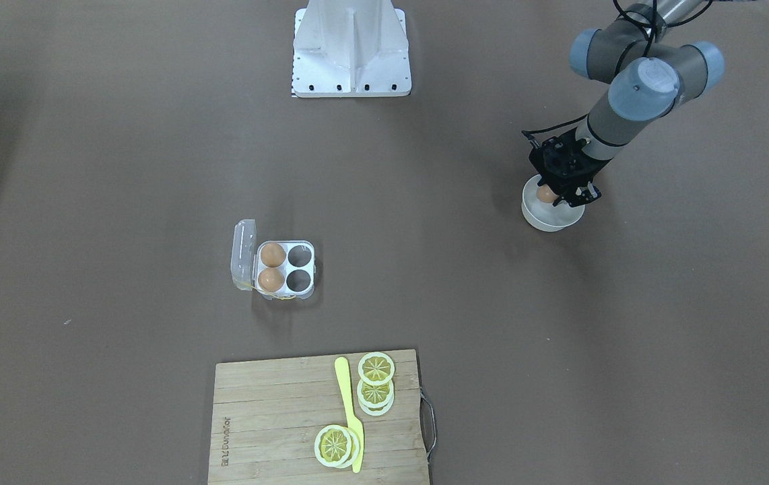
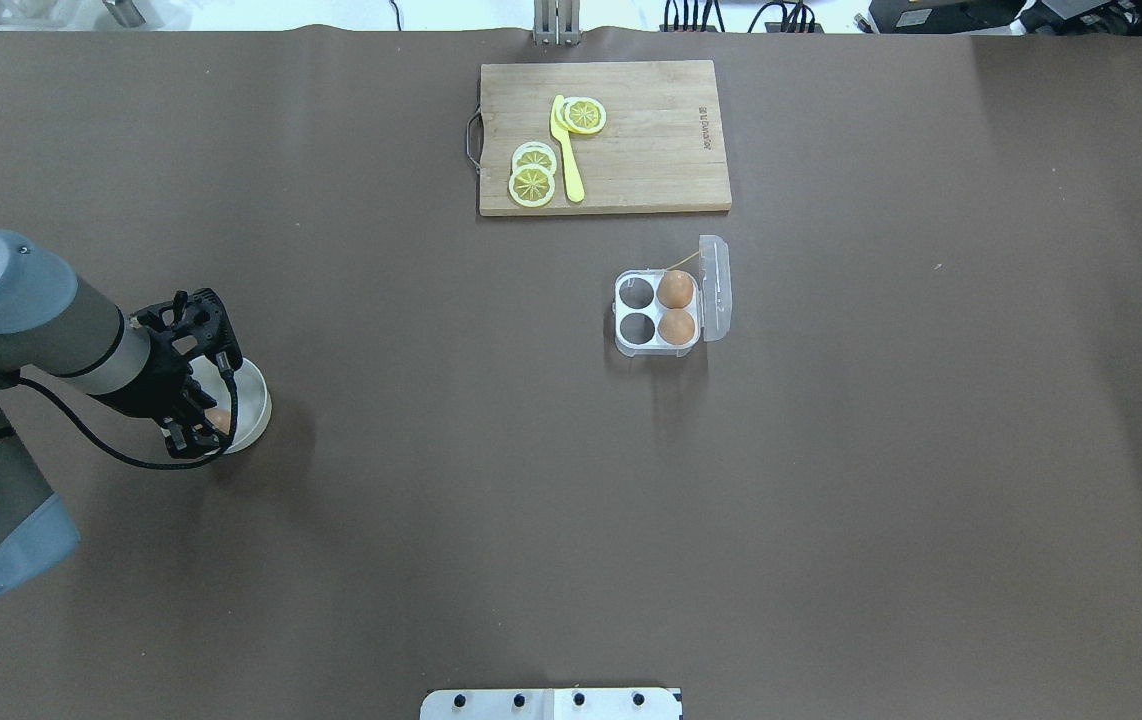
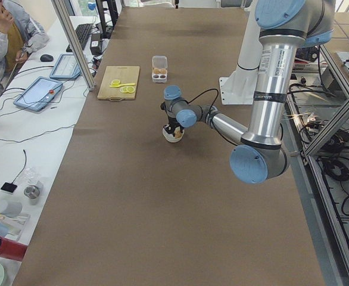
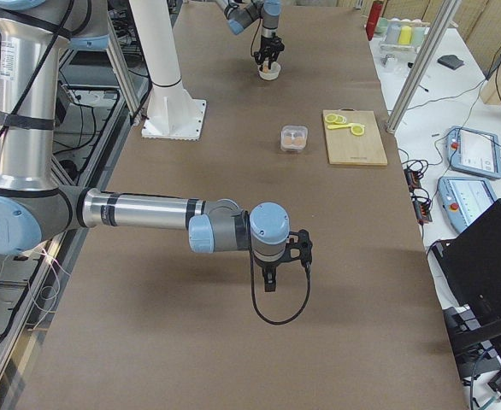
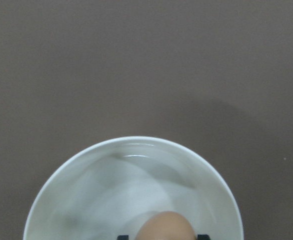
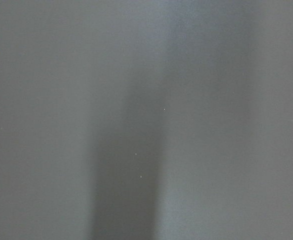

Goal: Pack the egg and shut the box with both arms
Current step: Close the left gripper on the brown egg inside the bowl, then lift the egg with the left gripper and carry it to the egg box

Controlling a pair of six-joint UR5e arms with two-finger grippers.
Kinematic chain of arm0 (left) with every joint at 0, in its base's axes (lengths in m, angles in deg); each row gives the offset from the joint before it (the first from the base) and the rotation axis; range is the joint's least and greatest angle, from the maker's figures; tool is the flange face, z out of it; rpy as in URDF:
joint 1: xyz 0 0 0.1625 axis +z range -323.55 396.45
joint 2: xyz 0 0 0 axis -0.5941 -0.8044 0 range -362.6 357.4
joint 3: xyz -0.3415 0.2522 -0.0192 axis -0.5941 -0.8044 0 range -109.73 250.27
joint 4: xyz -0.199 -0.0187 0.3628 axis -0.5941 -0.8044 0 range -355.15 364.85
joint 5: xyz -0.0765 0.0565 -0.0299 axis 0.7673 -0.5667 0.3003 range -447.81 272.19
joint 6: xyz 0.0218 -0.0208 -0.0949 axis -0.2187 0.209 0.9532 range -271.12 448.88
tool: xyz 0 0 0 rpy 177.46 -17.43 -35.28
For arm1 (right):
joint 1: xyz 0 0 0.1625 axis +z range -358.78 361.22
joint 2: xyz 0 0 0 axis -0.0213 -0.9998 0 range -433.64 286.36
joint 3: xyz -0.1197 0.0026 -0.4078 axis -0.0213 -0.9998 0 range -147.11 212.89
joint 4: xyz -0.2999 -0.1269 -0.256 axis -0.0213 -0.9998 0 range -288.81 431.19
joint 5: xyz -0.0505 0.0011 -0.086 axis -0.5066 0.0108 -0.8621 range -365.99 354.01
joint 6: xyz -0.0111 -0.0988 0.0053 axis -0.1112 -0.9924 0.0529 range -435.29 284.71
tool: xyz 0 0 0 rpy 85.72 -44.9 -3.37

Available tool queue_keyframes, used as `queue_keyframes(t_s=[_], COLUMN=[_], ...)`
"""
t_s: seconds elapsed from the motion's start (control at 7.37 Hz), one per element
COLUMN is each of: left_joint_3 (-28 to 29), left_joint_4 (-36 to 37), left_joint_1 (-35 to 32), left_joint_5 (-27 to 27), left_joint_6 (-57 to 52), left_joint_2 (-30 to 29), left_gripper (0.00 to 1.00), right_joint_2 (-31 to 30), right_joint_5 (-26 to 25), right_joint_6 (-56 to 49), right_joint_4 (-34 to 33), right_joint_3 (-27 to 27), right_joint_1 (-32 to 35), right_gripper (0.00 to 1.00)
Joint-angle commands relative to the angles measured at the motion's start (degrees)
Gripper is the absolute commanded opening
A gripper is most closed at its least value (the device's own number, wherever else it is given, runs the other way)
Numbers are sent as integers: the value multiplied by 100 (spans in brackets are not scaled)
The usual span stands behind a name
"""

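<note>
The box [image 1: 300, 267] stands open mid-table, lid [image 1: 244, 254] swung upright. Two brown eggs [image 1: 271, 254] fill the cells by the lid; two cells are empty. It also shows in the overhead view [image 2: 637, 310]. The third egg [image 1: 546, 194] lies in a white bowl [image 1: 549, 221]. My left gripper [image 1: 557, 199] reaches down into the bowl. In the left wrist view its fingertips [image 5: 202, 236] flank the egg [image 5: 166, 225] closely, shut on it. My right gripper [image 4: 272, 278] hangs over bare table, far from the box; it is open.
A wooden cutting board [image 2: 651, 150] with lemon slices [image 2: 531, 185] and a yellow knife [image 2: 565, 150] lies beyond the box. The white arm stand [image 1: 352, 47] is at the robot's side. An operator [image 3: 8, 30] sits at the side desk.
</note>
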Motion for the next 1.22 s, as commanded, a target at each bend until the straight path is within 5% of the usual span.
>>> queue_keyframes(t_s=[0.0, 0.54, 0.81, 1.09], left_joint_3=[-122, 210, 999, 1433], left_joint_4=[277, -79, -2285, -3122], left_joint_1=[-264, -284, 212, 838], left_joint_5=[27, -43, -1336, -2552], left_joint_6=[243, 2438, 3237, 3671], left_joint_2=[-516, -2091, -2164, -2637], left_gripper=[0, 0, 0, 0], right_joint_2=[6, 50, 59, 59], right_joint_5=[-6, -32, -24, -6], right_joint_6=[0, -9, -9, 0], right_joint_4=[0, 0, -9, -9], right_joint_3=[-3, -11, -20, -73], right_joint_1=[0, -9, -9, -9], right_gripper=[100, 100, 100, 100])
